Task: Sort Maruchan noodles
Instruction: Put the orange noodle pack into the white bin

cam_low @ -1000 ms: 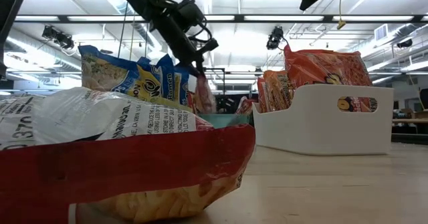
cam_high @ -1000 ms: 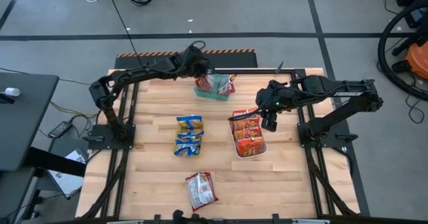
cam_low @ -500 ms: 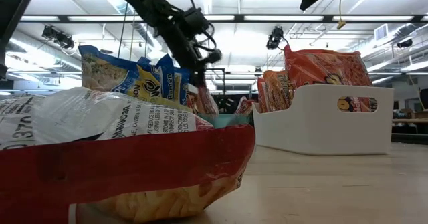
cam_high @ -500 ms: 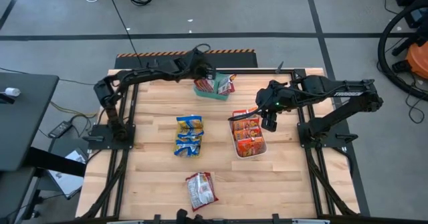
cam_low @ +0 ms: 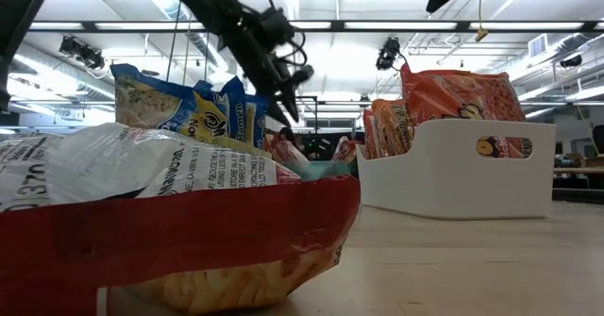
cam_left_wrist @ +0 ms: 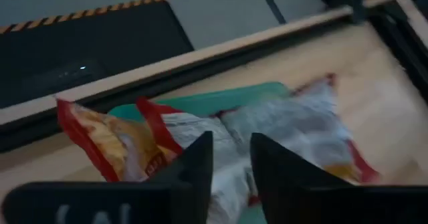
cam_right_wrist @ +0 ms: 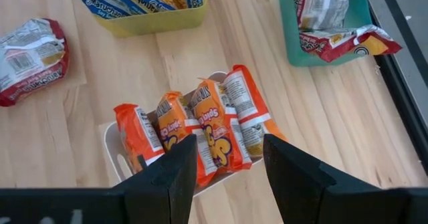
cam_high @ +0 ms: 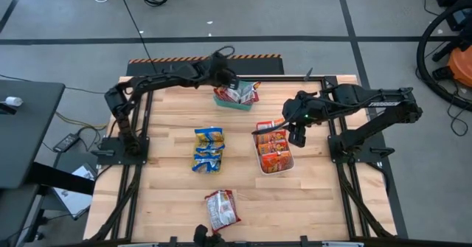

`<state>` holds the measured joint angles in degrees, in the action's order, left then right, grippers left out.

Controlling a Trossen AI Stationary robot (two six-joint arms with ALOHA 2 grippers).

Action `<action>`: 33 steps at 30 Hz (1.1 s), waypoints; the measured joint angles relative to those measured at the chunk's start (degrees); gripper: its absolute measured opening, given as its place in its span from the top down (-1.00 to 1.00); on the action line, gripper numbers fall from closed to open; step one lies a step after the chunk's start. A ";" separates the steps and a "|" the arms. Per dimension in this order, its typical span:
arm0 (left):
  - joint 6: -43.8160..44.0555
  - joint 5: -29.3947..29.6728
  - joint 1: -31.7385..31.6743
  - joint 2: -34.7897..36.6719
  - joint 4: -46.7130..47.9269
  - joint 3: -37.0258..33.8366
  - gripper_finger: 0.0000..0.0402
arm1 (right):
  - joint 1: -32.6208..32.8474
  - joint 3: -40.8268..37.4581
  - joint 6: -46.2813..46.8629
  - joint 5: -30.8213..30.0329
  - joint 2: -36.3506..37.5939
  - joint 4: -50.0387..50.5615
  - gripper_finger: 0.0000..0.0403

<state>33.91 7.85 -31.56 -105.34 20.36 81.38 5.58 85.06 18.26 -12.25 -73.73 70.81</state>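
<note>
My left gripper (cam_high: 231, 79) hangs open and empty just above the green tray (cam_high: 221, 99) at the table's far middle; its fingers show in the left wrist view (cam_left_wrist: 231, 160). Silvery white-and-red packets (cam_left_wrist: 281, 127) lie in that tray. My right gripper (cam_right_wrist: 231, 160) is open and empty above the white tray (cam_high: 259, 162), which holds several orange-red packets (cam_right_wrist: 200, 134) standing on edge. Blue-and-yellow packets (cam_high: 209, 150) fill the yellow tray (cam_right_wrist: 160, 20). One white-and-red packet (cam_high: 221, 209) lies flat on the table near the near edge.
The low view looks past the loose packet (cam_low: 142, 212) close to the camera toward the white tray (cam_low: 453, 174). Bare wood lies at the table's left side and at its near right. The table's frame rails run along both sides.
My left gripper has let go of a white-and-red packet that it held upright over the green tray; the packet has tipped over and now lies in the tray with the others. The gripper is still a little above it. My right arm has kept still.
</note>
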 joint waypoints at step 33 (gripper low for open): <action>36.78 7.82 79.92 12.77 1.99 -13.10 -0.09 | 19.14 0.02 8.70 -7.37 -3.35 -5.16 0.12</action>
<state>70.69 15.67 48.35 -92.57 22.34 68.28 24.73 85.08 26.95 -19.62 -77.08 65.65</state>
